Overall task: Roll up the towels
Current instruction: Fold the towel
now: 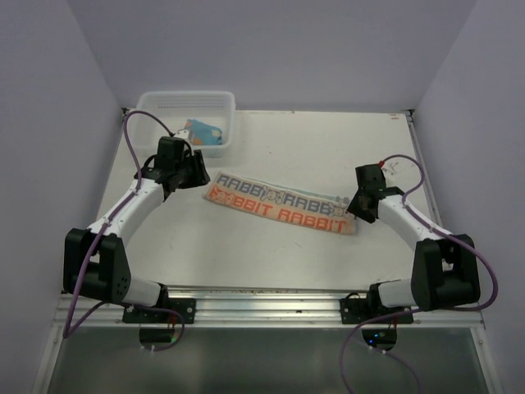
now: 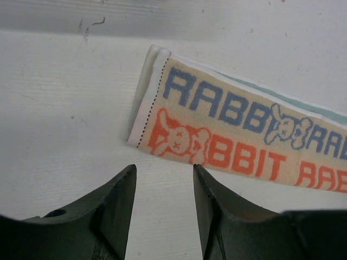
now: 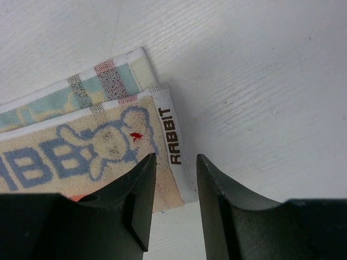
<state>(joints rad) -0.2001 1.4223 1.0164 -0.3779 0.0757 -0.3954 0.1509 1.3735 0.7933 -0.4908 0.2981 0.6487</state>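
A cream towel (image 1: 279, 205) printed with orange and blue RABBIT lettering lies folded into a long strip across the middle of the table. My left gripper (image 1: 199, 178) stands open just short of its left end (image 2: 227, 130), with only bare table between the jaws (image 2: 162, 170). At the strip's right end (image 3: 81, 157) my right gripper (image 1: 358, 207) is open. The white hem marked RABBIT shows in the gap between its jaws (image 3: 176, 160), and I cannot tell whether the tips touch the cloth. A light blue towel (image 1: 203, 131) lies in the basket.
The white slatted basket (image 1: 184, 98) stands at the back left, just behind my left gripper. Purple walls close in the table on three sides. A metal rail runs along the near edge by the arm bases.
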